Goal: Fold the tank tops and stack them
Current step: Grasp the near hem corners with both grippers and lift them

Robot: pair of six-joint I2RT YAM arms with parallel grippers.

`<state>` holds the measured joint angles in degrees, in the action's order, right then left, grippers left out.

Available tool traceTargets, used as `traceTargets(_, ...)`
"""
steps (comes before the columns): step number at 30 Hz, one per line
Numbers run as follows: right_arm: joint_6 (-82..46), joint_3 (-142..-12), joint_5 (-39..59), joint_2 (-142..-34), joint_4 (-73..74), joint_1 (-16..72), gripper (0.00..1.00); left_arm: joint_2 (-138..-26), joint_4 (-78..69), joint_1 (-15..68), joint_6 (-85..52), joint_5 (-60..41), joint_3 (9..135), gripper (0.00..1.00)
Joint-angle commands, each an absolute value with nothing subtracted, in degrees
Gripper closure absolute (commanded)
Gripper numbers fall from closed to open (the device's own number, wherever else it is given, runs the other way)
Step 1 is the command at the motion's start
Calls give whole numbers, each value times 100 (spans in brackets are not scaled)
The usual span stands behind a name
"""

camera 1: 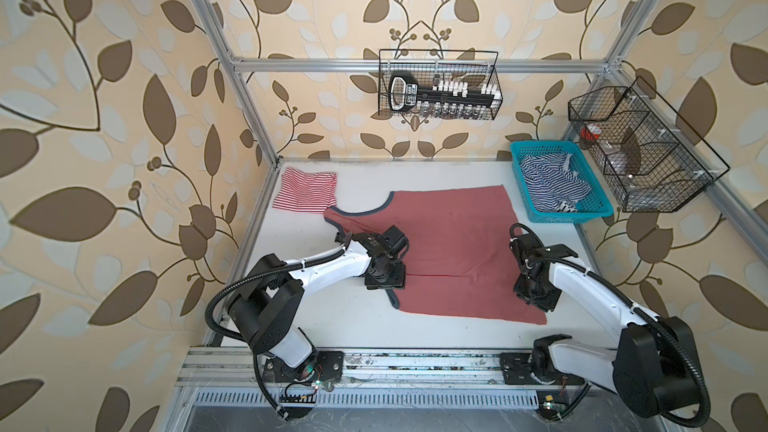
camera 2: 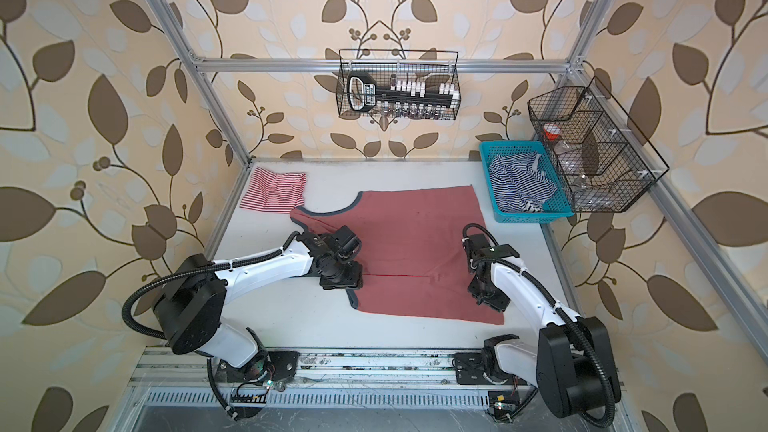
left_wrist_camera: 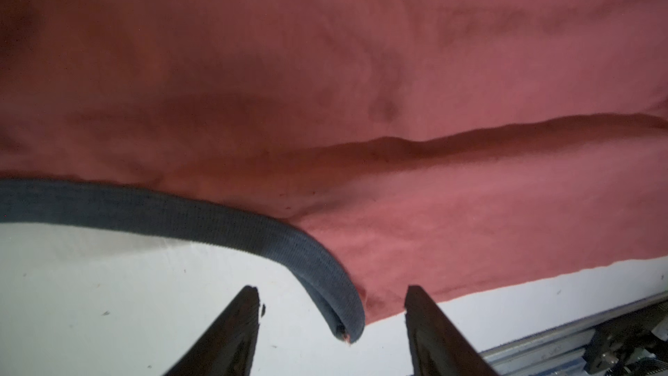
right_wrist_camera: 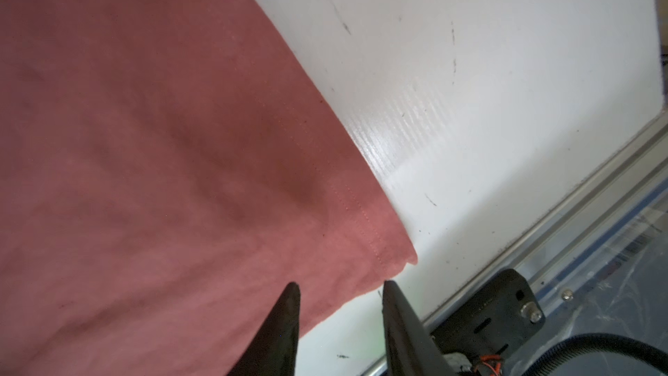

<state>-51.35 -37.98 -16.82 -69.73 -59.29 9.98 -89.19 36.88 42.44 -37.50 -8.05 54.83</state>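
I see left tool released, jaws wide astride red top navy trim; right tool half-open over its hem, gripping nothing. Red top flat at desk centre; striped top at 11 o'clock.

Soft matt cloth fills the view ahead of the left gripper: that's the dusty red tank top, faintly creased, its navy trim a ribbed knit. Beside the right gripper the hem shows neat stitching. The white table gleams, finely ribbed, possibly plastic board. The fingers look matt black. Beyond both grippers, the basket is shiny turquoise plastic mesh.
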Motion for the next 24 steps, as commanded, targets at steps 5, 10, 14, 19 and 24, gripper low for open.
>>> traceTargets(5,-5494,-3394,-1509,-7071,-5592,1028,62,-8830,3635,4400,-3674,-969,5347,35)
traceTargets(10,-5621,-3085,-1382,-7120,-5268,1070,68,-8563,3767,4735,-3691,-829,5283,35)
traceTargets(14,-5722,-3032,-1424,-6938,-5274,1101,82,-8517,3854,5009,-3709,-752,5212,35)
traceTargets(19,-5723,-2987,-1396,-6812,-5263,1098,98,-8684,3835,5177,-3757,-626,5063,35)
traceTargets(24,-5678,-2913,-1350,-6699,-5176,1107,100,-8931,3702,5181,-3810,-563,5049,34)
